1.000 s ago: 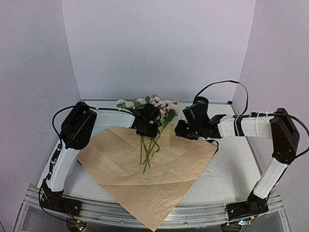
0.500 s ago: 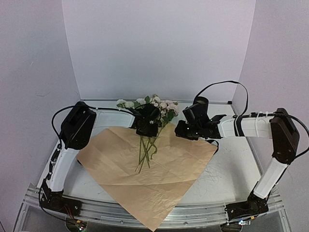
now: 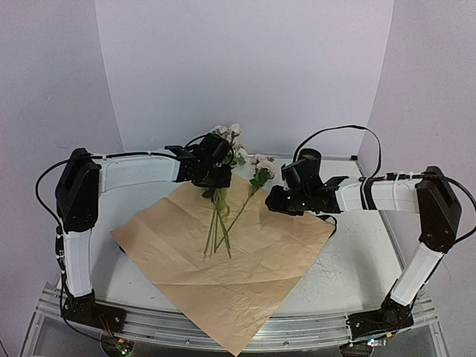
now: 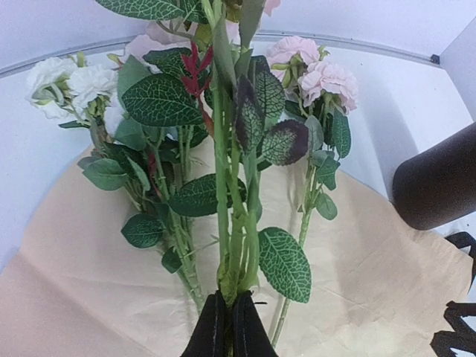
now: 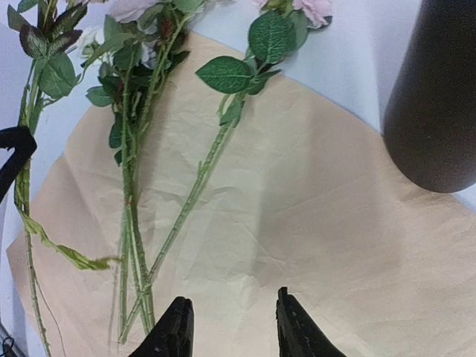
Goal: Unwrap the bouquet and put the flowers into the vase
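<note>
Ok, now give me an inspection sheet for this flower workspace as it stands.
Surface: white table, largely covered by a creased tan paper sheet.
Job's things: pink and white flowers on long green stems, a few gripped, the rest lying on the sheet; matte black cylindrical vase upright by the sheet's edge.
Clutter: nothing seen.
Grippers: left claw shut on a few stems, raised; right claw open, empty, above the sheet.
Cables: black cable looping over the right arm.
Surroundings: plain pale walls.

My black 2-finger left hand (image 4: 227, 318) is held high, fingers pinched tight together, its white forearm (image 3: 137, 169) stretched level. My black right hand (image 5: 230, 318) sits lower, fingers parted, pointing inward.
</note>
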Motion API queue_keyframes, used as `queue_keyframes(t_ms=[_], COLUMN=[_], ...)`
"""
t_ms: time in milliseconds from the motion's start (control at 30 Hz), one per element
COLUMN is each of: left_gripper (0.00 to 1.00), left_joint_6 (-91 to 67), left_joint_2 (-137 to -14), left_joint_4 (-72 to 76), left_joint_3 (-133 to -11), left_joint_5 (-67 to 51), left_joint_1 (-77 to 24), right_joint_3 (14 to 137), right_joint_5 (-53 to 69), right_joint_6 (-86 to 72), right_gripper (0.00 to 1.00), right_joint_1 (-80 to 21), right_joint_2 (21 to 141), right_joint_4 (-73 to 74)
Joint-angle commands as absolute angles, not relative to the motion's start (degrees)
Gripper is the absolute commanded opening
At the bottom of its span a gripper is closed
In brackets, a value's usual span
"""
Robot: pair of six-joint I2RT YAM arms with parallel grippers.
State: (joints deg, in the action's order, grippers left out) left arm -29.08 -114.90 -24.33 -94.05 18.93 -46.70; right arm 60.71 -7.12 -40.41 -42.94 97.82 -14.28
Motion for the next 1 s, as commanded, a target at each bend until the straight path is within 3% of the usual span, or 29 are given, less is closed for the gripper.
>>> queue_keyframes(t_ms=[0,467,833,967], left_gripper=[0.00,0.00,0.00,0.00], left_joint_6=[-30.19,-24.98,-27.17,-25.71], left_joint_2=[-106.94,-82.45,-81.94,-80.94], left_joint_4=[-21.14,2.34,3.37,5.94], left_joint_3=[-88.68,-67.88,-65.07,-63.54], left_joint_5=[22.06,4.68,8.03,3.68], left_joint_1=[-46.41,-46.41,-46.41,-46.41], right_joint_3=[62.61,66.01,65.96,65.03], right_joint_5=[3.04,13.90,15.76,21.09], right_joint_6=[-36.08,-34.95,-35.98,-37.04], right_gripper=[0.43,0.48,0.53,0.63], right_joint_1=[-43.15,-43.15,-43.19,-43.16], right_joint_2=[97.66,87.18,85.26,86.21], right_joint_4=[-20.36,-23.70,-25.02,-29.19])
